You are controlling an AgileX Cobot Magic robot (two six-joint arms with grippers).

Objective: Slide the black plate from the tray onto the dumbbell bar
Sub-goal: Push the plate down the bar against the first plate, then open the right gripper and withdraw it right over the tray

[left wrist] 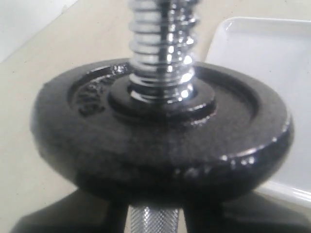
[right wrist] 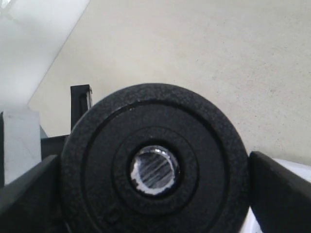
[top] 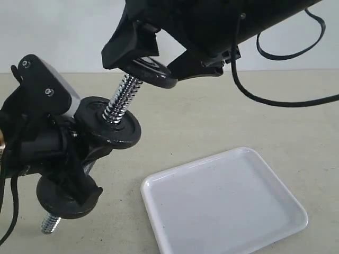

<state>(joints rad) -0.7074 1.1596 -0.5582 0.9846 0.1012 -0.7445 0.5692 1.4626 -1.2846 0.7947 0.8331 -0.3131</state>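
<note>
The right pincer (top: 153,67) squeezed the black plate (top: 159,78), round and bumpy, at the top middle of the picture, its hole at the tip of the dumbbell bar (top: 123,98). The left pincer (top: 85,159) gripped the shiny, screw-shaped bar under another plate (left wrist: 160,145). That plate's raised letters were too blurry to read. The smooth white tray (top: 222,206) lay on the tabletop (top: 212,116).

Bright even light, soft shadows, glare on the dumbbell bar (left wrist: 163,48), wrist close-ups slightly blurred
</note>
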